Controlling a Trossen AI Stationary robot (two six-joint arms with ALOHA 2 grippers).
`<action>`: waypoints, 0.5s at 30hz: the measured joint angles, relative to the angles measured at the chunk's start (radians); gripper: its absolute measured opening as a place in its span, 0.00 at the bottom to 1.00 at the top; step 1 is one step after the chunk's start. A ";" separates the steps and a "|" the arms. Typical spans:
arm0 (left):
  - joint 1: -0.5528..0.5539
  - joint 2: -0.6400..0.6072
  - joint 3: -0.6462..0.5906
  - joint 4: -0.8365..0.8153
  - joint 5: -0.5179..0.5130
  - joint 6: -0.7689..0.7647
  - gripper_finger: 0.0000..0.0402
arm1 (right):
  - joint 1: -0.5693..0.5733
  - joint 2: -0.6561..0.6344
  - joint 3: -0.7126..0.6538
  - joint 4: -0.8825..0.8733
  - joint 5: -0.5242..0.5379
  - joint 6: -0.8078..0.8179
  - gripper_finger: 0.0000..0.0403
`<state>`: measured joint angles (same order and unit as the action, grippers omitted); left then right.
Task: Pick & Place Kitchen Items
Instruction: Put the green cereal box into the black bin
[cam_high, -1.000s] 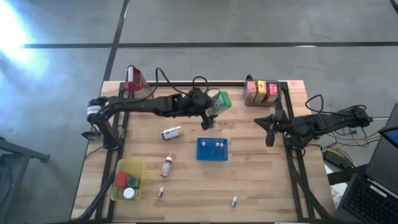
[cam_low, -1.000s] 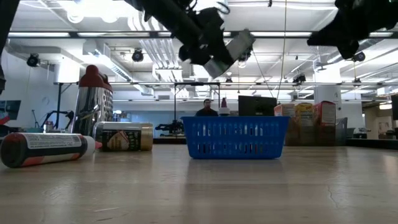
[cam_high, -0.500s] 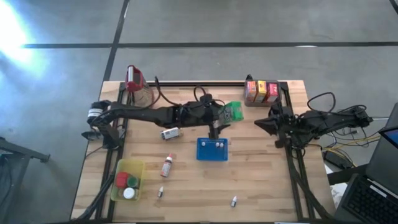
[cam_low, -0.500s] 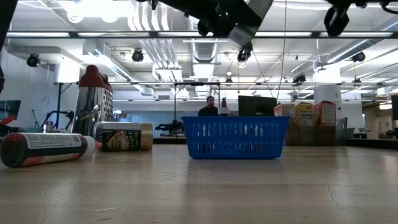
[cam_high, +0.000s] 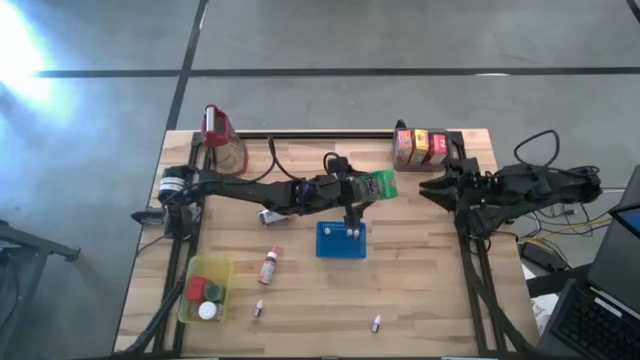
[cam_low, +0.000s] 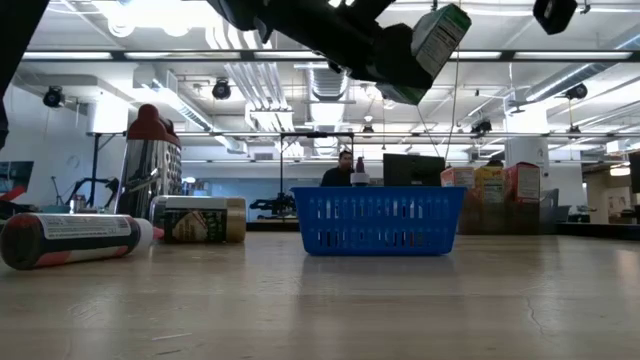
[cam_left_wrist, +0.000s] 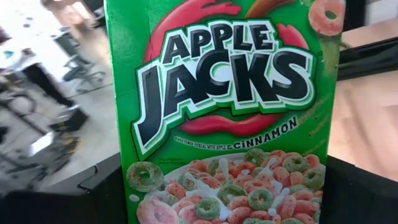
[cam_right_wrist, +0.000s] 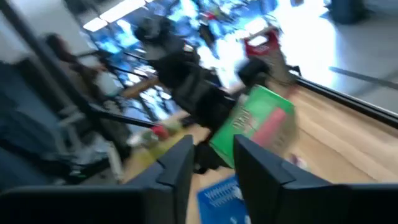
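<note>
The cereal box (cam_high: 377, 184) sits clamped in my left gripper (cam_high: 352, 188), held above the blue basket (cam_high: 341, 241). My right gripper (cam_high: 432, 187) hovers nearby, fingers slightly apart, empty.

**Your two arms, as they look from above**

You are running two dark, near-black jointed arms built of slim tubular links and chunkier joint housings. Your left arm has a pale silver-grey ring at its base joint, and thin black cables loop loosely over its links. Your right arm trails a tangle of black cables behind its base. Your right end effector (cam_right_wrist: 211, 168) ends in two flat, dark, squared fingers (cam_right_wrist: 177, 168).
</note>
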<state>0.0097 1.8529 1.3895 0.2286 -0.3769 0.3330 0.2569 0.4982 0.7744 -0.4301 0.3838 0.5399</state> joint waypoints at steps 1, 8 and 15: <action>0.000 0.003 0.000 0.008 -0.018 0.005 0.91 | 0.000 0.013 0.031 -0.058 0.023 0.024 0.33; 0.001 0.021 0.014 0.049 -0.082 0.003 0.91 | 0.000 0.118 0.217 -0.368 0.150 0.134 0.50; 0.004 0.029 0.069 0.064 -0.097 -0.005 0.91 | -0.003 0.216 0.335 -0.517 0.240 0.162 0.64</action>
<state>0.0140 1.8820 1.4590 0.2927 -0.4734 0.3278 0.2543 0.7145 1.1094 -0.9471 0.6239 0.7018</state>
